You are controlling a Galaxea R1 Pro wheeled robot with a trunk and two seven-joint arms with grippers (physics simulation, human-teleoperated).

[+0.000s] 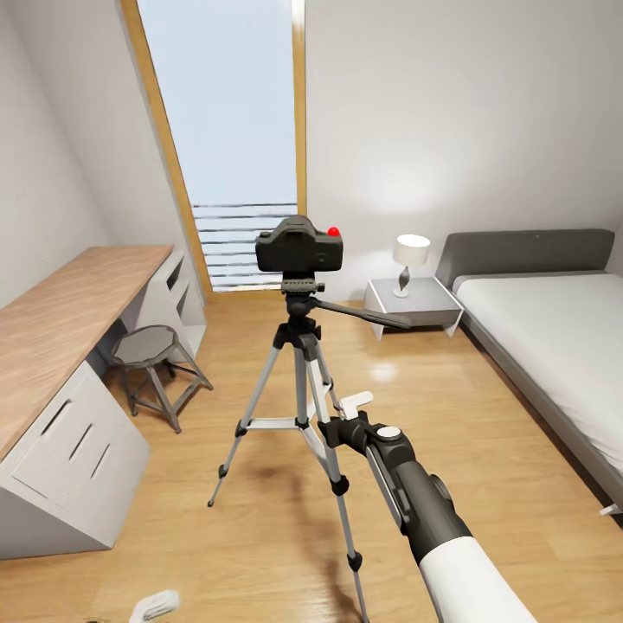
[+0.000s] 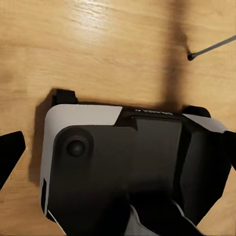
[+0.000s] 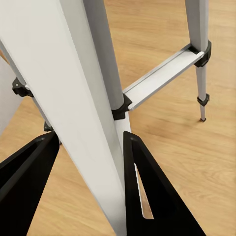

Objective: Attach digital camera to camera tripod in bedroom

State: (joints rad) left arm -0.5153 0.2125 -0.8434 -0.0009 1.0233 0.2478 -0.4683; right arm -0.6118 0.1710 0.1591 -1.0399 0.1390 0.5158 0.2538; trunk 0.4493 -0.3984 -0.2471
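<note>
The small black digital camera (image 1: 298,245) with its red button sits on the head of the camera tripod (image 1: 300,355), which stands on the bedroom's wood floor in the middle of the head view. The pan handle points right. My right gripper (image 1: 342,417) is low at the tripod's near leg. In the right wrist view its black fingers (image 3: 29,187) press on either side of that silver leg (image 3: 73,98), so it is shut on it. My left gripper (image 2: 120,147) hangs over my own base with its fingers wide apart, open and holding nothing. A tripod foot (image 2: 191,57) lies beyond it.
A long wooden desk (image 1: 61,320) with white drawers runs along the left wall, with a round grey stool (image 1: 147,346) beside it. At the right are a grey bed (image 1: 554,346) and a nightstand (image 1: 433,305) with a lamp (image 1: 410,255). Bare floor surrounds the tripod.
</note>
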